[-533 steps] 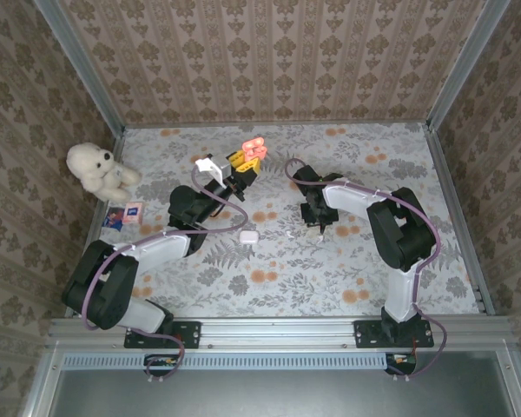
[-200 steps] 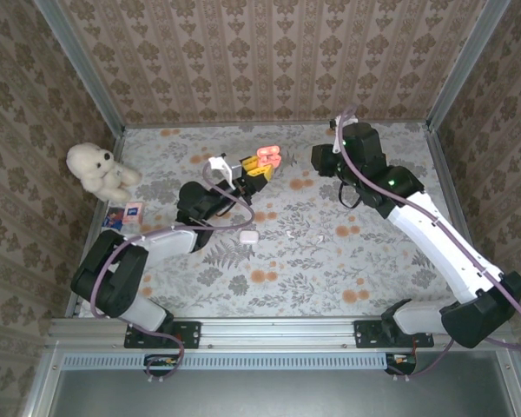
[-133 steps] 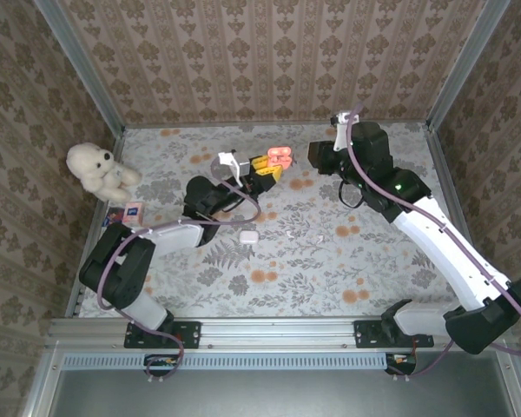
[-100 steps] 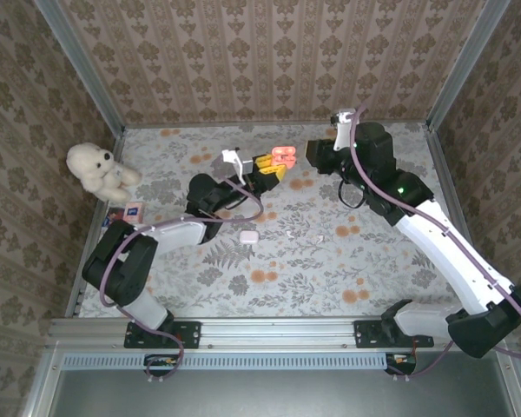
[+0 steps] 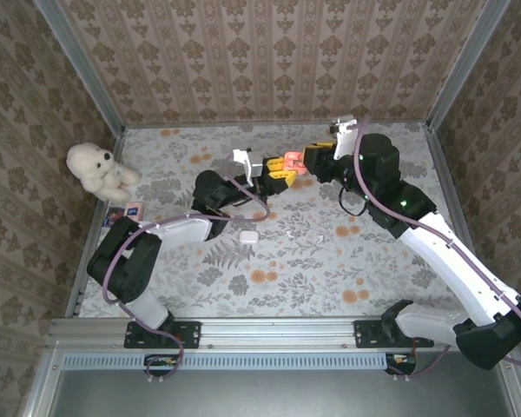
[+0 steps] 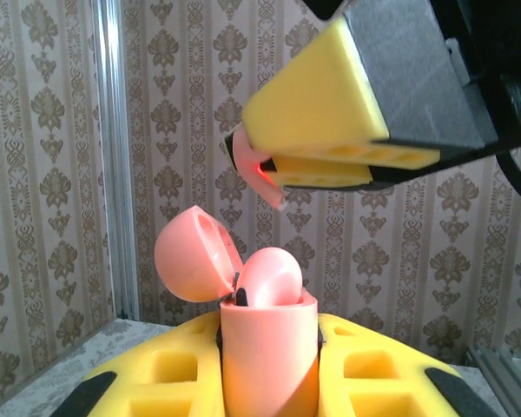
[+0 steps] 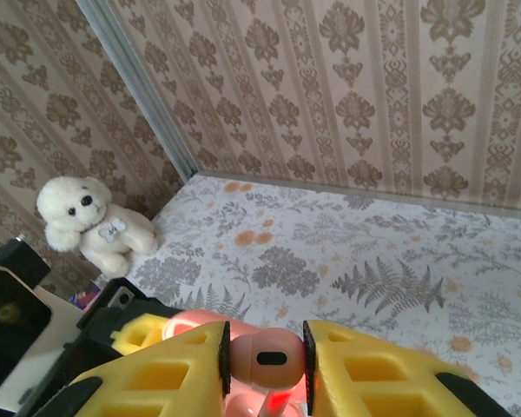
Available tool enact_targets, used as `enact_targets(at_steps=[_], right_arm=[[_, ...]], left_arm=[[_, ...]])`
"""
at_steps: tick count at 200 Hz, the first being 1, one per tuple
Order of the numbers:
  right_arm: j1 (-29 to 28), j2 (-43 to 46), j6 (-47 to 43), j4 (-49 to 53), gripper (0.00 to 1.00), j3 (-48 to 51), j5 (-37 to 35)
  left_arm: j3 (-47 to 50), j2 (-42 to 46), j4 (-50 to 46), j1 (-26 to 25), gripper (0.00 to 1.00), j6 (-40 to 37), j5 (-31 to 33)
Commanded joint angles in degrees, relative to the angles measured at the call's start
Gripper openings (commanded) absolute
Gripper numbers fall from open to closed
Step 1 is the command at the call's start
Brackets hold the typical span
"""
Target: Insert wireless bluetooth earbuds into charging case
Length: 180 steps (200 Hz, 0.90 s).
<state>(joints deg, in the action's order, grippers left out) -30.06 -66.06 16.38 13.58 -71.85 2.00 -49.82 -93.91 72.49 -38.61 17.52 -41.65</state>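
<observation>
1. Both arms reach over the far half of the surface point(image 5: 373, 261), and their grippers nearly meet tip to tip.
2. The left gripper point(image 5: 276, 167) is clamped tight on the orange-red charging case point(image 6: 269, 343). It holds the case upright by its lower body, with the lid point(image 6: 194, 258) flipped open to one side.
3. The right gripper point(image 5: 311, 156) is pinched on a single orange-red earbud point(image 7: 265, 354), caught between its yellow pads. From the left wrist view the bud hangs just above the case mouth and is not touching it.
4. A rounded pink shape point(image 6: 269, 276) sits in that mouth. I cannot tell whether it is the other bud already seated or part of the case's inside.
5. The white case point(image 5: 247, 234) lies on the surface nearer the arm bases. Tiny white bits point(image 5: 292, 233) lie just beside it, probably the white buds, though they are too small to be sure.
6. The bud looks light, hard and glossy, so I'd guess it could twist or squirt out of the pads. It is best held across its broad body, leaving the end free to enter the socket. The open lid looks like the weak part, so a grip low on the case body seems right.
</observation>
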Motion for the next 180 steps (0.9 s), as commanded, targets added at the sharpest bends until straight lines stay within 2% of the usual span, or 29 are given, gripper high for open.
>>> enact_targets(at_steps=[1, 71, 180], right_arm=[[-0.35, 2.32, -1.09, -2.58, 0.29, 0.8, 0.9], [-0.71, 4.01, -1.73, -5.79, 0.29, 3.51, 2.03], [-0.87, 2.27, -1.36, -7.45, 0.29, 3.65, 2.19]], left_arm=[[-1.24, -0.06, 1.88, -0.51, 0.0, -4.2, 0.16], [-0.27, 1.45, 1.97, -1.04, 0.0, -10.02, 6.96], [-0.36, 2.33, 1.99, -1.74, 0.0, -10.27, 7.74]])
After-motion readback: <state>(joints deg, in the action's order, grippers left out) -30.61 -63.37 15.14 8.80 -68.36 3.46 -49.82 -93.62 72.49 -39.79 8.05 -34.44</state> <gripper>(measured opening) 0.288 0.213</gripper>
